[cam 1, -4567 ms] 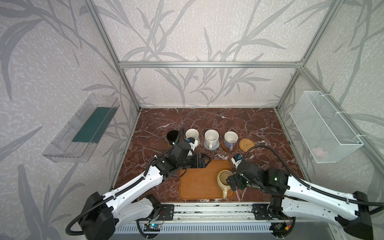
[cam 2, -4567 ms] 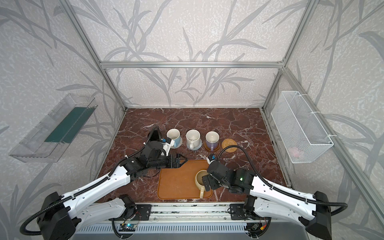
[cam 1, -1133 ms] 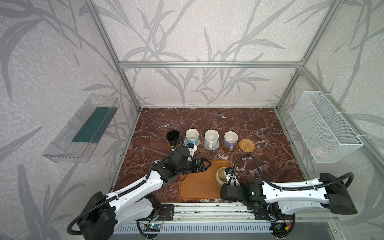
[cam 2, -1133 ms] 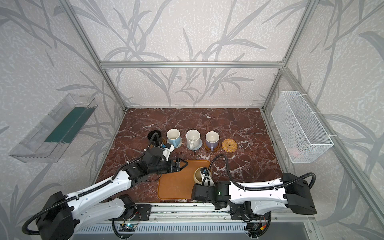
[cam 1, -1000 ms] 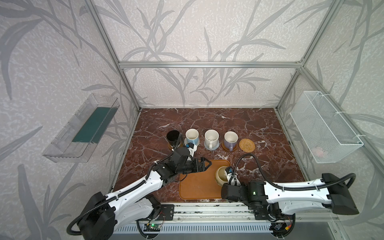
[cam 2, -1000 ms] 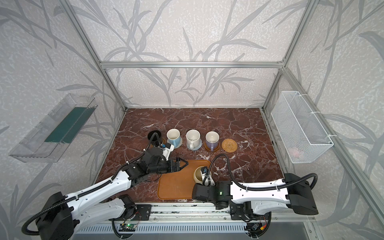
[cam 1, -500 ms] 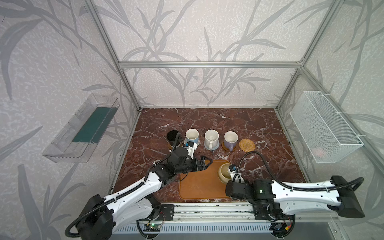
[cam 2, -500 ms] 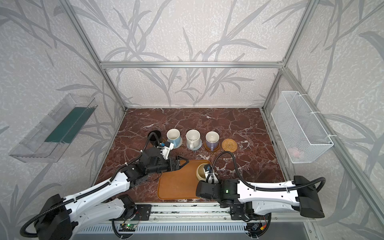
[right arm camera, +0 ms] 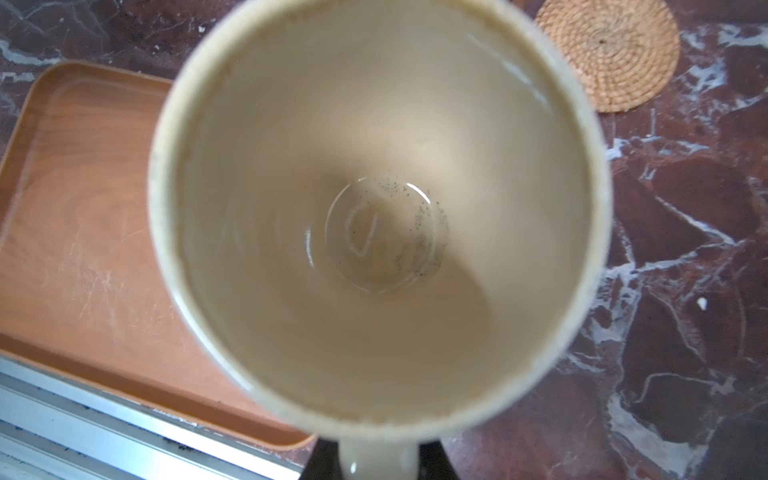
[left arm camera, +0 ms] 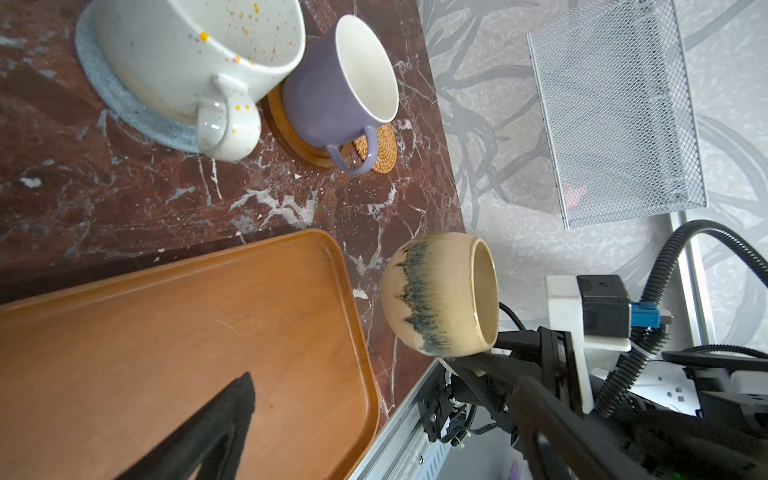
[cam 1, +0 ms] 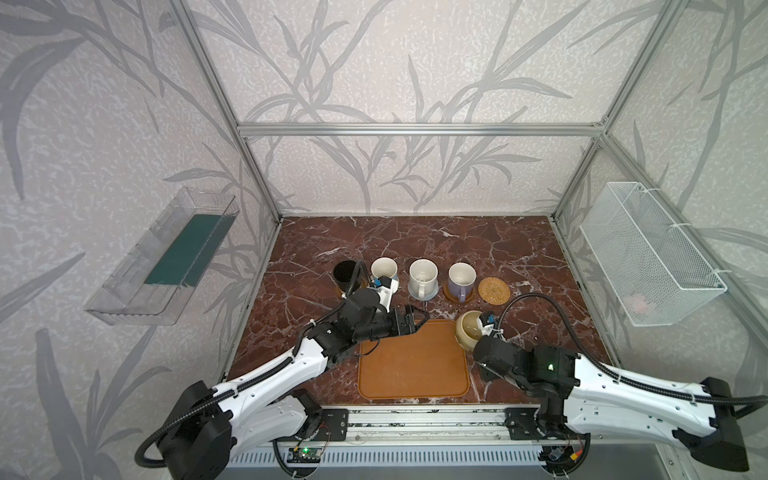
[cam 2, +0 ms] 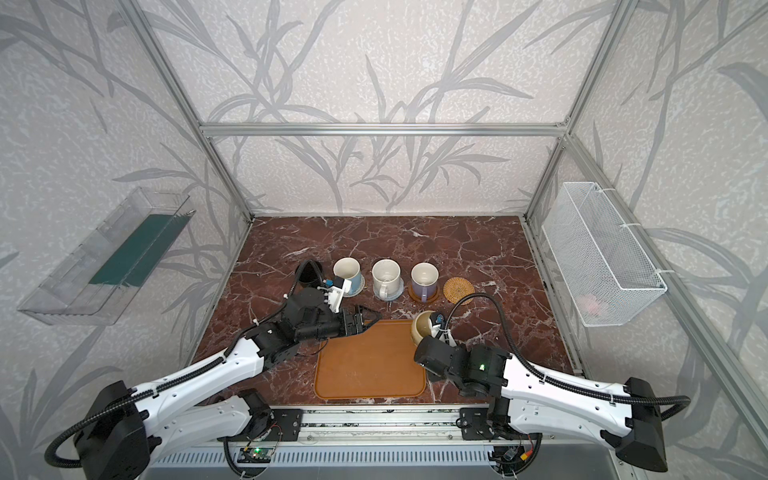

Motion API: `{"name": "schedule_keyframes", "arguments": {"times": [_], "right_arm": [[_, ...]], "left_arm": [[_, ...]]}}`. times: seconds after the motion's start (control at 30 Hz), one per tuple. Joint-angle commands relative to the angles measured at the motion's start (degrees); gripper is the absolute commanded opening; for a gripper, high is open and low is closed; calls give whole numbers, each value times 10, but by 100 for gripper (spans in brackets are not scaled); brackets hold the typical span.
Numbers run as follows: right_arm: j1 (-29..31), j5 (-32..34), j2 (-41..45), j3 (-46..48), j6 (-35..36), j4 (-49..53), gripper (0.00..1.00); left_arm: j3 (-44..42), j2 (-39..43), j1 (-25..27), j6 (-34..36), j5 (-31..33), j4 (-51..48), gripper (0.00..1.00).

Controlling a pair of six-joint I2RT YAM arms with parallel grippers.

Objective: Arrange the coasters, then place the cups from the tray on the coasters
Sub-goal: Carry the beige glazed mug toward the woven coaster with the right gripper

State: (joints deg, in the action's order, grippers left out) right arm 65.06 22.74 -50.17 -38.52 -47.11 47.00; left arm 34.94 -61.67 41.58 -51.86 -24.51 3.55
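Against the frame half a second back, the beige-yellow mug (cam 1: 467, 328) has shifted right and toward the back, off the tray (cam 1: 411, 370). It now hangs above the surface (cam 1: 415, 241) at the tray's far right corner, near the tan rattan coaster (cam 1: 493, 291) but apart from it. The mug is tipped: its long axis leans, with mouth and handle toward the right arm. Right end effector (left arm camera: 473, 368) clamped on the handle. Left end effector (cam 1: 409, 322) spread wide, holding nothing, over the middle of the tray's far edge.

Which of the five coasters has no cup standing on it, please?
The tan rattan coaster at the right end of the row: it lies bare, while the other four each carry a cup.
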Motion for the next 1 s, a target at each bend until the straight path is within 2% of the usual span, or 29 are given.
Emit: {"name": "schedule_keyframes", "arguments": {"times": [0.0,0.47,0.97], "right_arm": [[-36,1,28,-26,54,-1,0],[-242,-59,24,-60,192,15,0],[-433,-145,-82,-79,275,-107,0]], "left_arm": [[35,-19,3,11,11,9,99],[132,-100,13,58,32,-10,99],[200,-163,17,76,28,-19,99]]}}
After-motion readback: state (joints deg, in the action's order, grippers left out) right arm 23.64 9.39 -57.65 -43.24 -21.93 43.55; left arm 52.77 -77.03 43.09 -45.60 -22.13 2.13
